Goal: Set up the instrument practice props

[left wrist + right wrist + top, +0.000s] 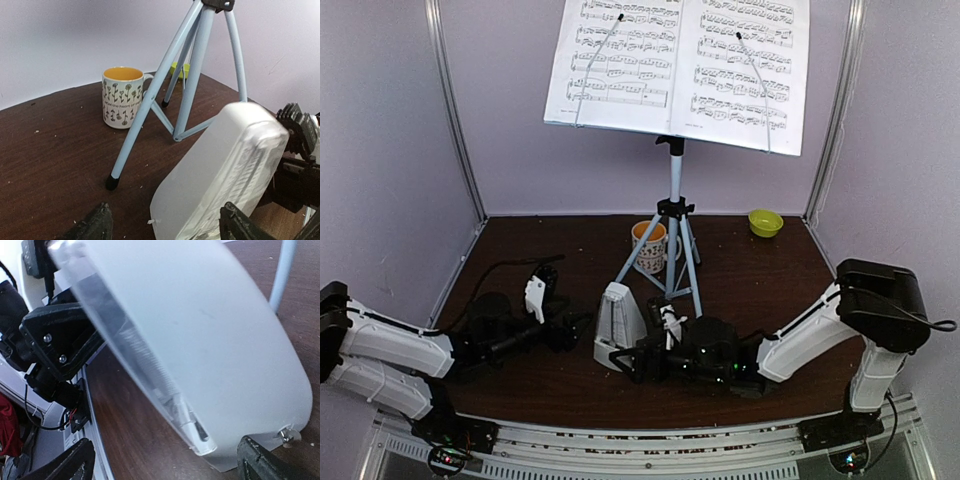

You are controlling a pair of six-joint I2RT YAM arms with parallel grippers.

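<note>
The pale music stand stands on its pale blue tripod at the back middle. Two white sheet-music pages rest on it under wire clips. The small white pyramid metronome stands on the table in front of the tripod. My left gripper is open just left of it; there is nothing between its fingers. My right gripper is open at the metronome's front right base. The metronome's lower right corner lies at the right gripper's wide-spread fingers.
A patterned mug with an orange inside stands behind the tripod's left leg. A small green bowl sits at the back right. Lilac walls close in the dark wooden table on three sides.
</note>
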